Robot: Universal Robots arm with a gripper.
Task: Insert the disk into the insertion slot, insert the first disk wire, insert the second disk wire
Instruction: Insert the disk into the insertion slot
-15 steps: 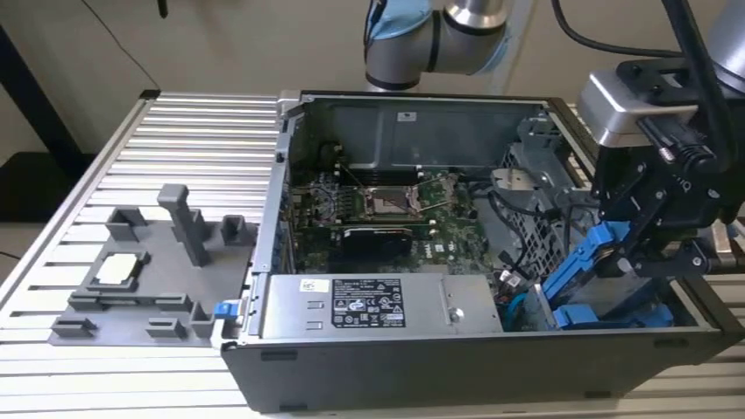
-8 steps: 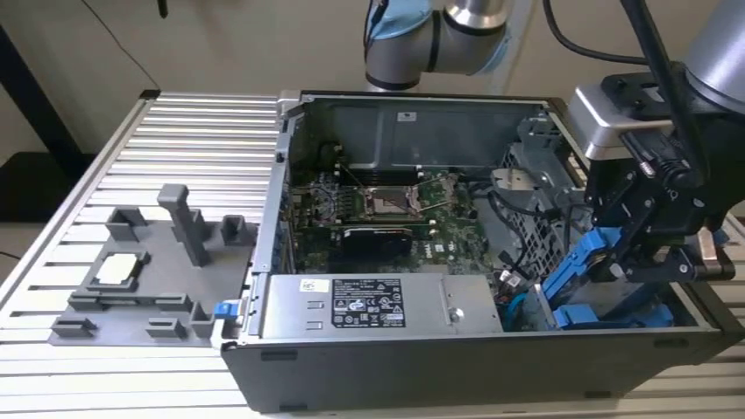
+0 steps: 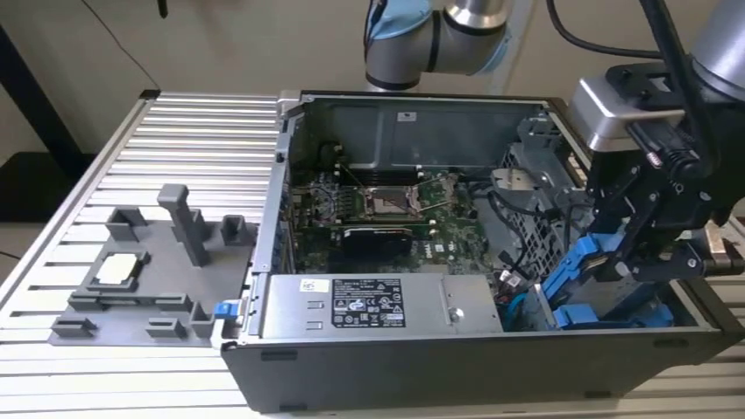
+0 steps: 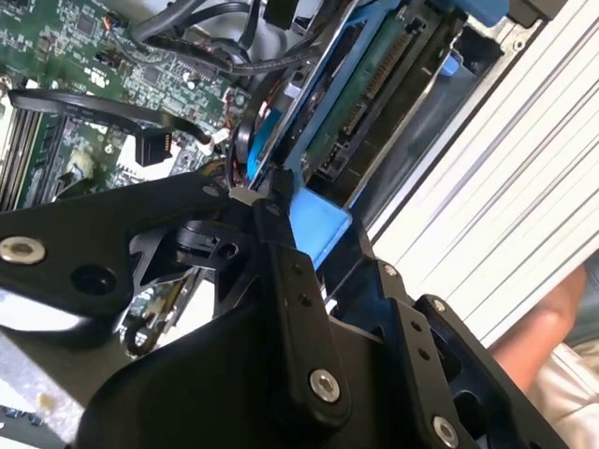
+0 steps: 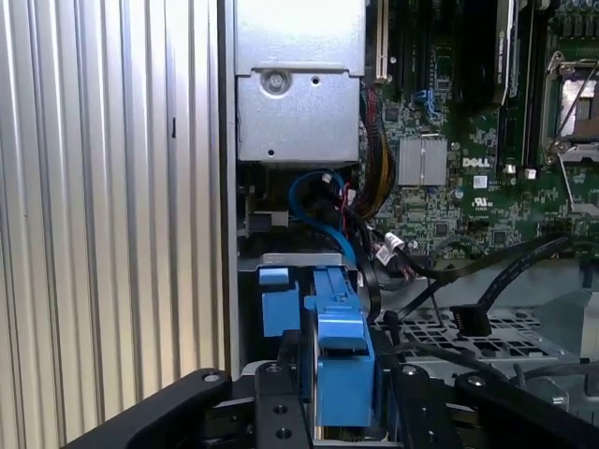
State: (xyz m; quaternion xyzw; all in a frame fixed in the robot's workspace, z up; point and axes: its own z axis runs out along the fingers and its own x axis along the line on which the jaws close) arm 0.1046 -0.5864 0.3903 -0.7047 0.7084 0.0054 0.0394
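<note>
1. At the far left of the exterior view, a grey fixture tray [image 3: 157, 271] sat on the ribbed table [image 3: 198, 122], well apart from the work.
2. Mid-frame stood the open computer case [image 3: 466, 375], with its power supply box [image 3: 372, 305] along the near wall.
3. At the lower right, the gripper [image 3: 617, 262] was pinching the disk [image 3: 580, 266] by its blue carrier. In the first wrist view the carrier sat squarely between the two black fingers [image 5: 281, 402].
4. The disk stood on edge. Its long axis slanted about halfway between upright and level, from the fingers down toward the power supply box, just beside the drive cage [image 3: 529, 192].
5. From where I stood, the disk and the fingers hid the mouth of the insertion slot. I could not tell whether the disk's lower end had entered it, or whether it touched the other blue carrier [image 3: 617, 316] below.
</note>
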